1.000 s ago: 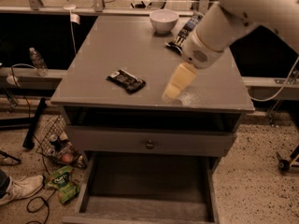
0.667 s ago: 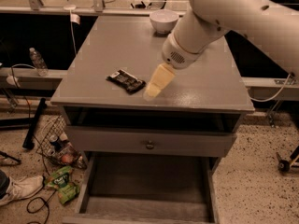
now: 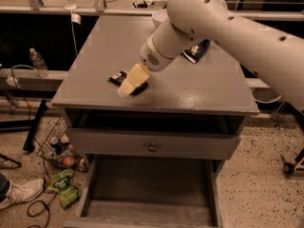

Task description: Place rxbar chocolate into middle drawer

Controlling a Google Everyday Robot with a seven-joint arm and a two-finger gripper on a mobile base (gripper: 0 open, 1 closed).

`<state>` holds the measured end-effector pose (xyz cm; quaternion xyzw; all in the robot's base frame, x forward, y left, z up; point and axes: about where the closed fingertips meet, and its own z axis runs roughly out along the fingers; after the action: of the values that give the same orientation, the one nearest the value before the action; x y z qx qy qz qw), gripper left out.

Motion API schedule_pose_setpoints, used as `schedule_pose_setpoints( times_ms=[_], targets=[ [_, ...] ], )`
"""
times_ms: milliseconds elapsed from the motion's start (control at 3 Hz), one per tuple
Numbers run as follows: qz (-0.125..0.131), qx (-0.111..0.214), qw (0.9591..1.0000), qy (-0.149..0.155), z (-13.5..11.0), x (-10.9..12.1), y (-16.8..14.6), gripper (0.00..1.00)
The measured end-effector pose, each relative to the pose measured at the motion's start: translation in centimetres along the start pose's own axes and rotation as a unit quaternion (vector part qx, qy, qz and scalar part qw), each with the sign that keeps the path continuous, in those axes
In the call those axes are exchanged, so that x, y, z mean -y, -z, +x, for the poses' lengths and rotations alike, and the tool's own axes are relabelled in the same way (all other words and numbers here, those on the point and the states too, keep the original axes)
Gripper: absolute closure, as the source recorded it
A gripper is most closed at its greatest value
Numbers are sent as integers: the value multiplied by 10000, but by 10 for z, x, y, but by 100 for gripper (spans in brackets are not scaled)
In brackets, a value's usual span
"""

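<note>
The big white arm [image 3: 228,27] reaches down from the upper right of the frame to the middle of the grey table top [image 3: 199,87]. At its end, the pale yellow gripper [image 3: 126,87] sits right over the rxbar chocolate [image 3: 115,77]. I cannot tell if the gripper is wide or narrow, but it does not hold the bar. The dark bar lies flat on the table, a bit left of the middle, and its ends stick out on both sides of the gripper. Behind the arm, a dark blue chip bag [image 3: 197,52] lies on the table. At the bottom of the frame, the middle drawer [image 3: 152,186] is pulled out, and its grey floor is bare. Just above it is a shut drawer front with a small round knob [image 3: 152,147]. On the floor at the lower left lie a green bag [image 3: 64,188] and a white shoe [image 3: 19,194].
</note>
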<state>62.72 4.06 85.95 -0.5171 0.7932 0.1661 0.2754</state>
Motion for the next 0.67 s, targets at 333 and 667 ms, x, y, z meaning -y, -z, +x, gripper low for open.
schedule_pose_setpoints(
  times_ms=[333,667],
  targets=[
    [59,237,9997,-20,-27,7,-19,0],
    [319,251,9992,49,-36,16,-29,0]
  ],
)
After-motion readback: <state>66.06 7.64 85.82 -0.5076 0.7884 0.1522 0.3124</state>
